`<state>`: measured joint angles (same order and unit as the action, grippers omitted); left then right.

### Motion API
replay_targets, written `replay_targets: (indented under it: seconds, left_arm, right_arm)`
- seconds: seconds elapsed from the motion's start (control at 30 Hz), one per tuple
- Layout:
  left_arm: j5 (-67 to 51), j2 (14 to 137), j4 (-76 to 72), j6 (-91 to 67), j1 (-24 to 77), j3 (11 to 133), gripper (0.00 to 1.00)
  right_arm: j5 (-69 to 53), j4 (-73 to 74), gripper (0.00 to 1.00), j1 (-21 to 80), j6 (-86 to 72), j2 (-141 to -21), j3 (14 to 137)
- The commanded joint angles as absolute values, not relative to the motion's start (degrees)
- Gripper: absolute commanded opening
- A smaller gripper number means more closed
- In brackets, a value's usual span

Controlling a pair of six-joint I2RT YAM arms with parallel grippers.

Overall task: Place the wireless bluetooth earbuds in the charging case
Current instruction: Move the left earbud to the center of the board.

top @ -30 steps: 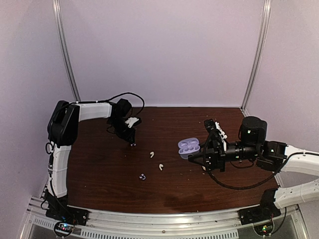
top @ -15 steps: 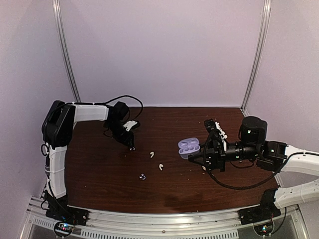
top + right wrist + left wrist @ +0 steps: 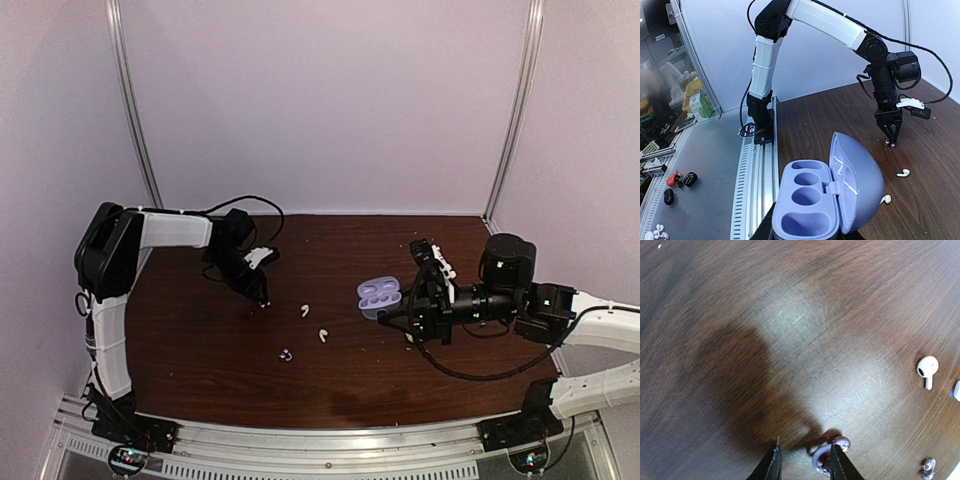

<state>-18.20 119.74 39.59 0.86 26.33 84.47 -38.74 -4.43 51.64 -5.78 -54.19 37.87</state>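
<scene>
My left gripper (image 3: 263, 298) is open, its tips low over the dark wooden table (image 3: 200, 330). One bluish-purple earbud (image 3: 833, 456) lies between the fingers, against the right finger (image 3: 836, 462). Two white earbuds (image 3: 304, 311) (image 3: 323, 335) and the second purple earbud (image 3: 286, 354) lie on the table right of it; the left wrist view shows a white one (image 3: 927, 368) and the purple one (image 3: 927, 467). My right gripper (image 3: 405, 308) is shut on the lilac charging case (image 3: 825, 200), lid open, its wells bare. The case hides the right fingers in the right wrist view.
A metal rail (image 3: 330, 440) runs along the near table edge with both arm bases on it. Upright frame posts (image 3: 130, 100) (image 3: 515, 110) stand at the back corners. Black cables hang from both arms. Clutter (image 3: 680, 180) lies beyond the rail in the right wrist view.
My left gripper has moved slightly nearer, to the purple earbud. The right arm and the case have not moved.
</scene>
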Motion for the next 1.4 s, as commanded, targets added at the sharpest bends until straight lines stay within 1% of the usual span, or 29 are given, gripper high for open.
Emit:
replay_targets:
  seconds: [0.0,0.13,0.27,0.47,0.6,0.77,0.83,1.07,1.37]
  left_arm:
    - [-18.5,119.2,39.5,0.2,27.0,81.9,0.35]
    - [-19.6,118.9,38.7,0.2,27.7,80.6,0.34]
    - [-19.3,118.6,37.6,-1.6,29.3,78.9,0.29]
    - [-17.7,118.8,36.3,-2.8,31.6,77.1,0.27]
    - [-17.6,118.5,35.3,-3.2,32.1,75.1,0.19]
    - [-18.2,118.1,34.6,-3.5,32.1,74.0,0.04]
    - [-18.6,117.5,34.2,-3.7,32.1,74.0,0.00]
    - [-19.5,114.7,33.2,-4.3,32.1,74.4,0.00]
    - [-18.7,107.9,31.6,-3.6,32.1,73.7,0.00]
  right_arm:
    - [-38.2,-5.1,0.00,51.3,-5.4,-53.2,38.0]
    - [-38.1,-5.0,0.00,51.3,-5.3,-53.3,38.2]
    - [-38.1,-5.1,0.00,51.3,-5.3,-53.2,38.0]
    - [-38.1,-4.9,0.00,51.3,-5.3,-53.2,38.0]
    - [-38.0,-4.9,0.00,51.3,-5.3,-52.9,37.9]
    - [-37.8,-4.9,0.00,51.3,-5.4,-52.7,37.7]
    - [-37.7,-4.9,0.00,51.3,-5.4,-52.6,37.7]
    - [-37.5,-4.8,0.00,51.4,-5.4,-52.6,37.7]
    - [-36.9,-5.0,0.00,51.3,-5.7,-52.4,37.7]
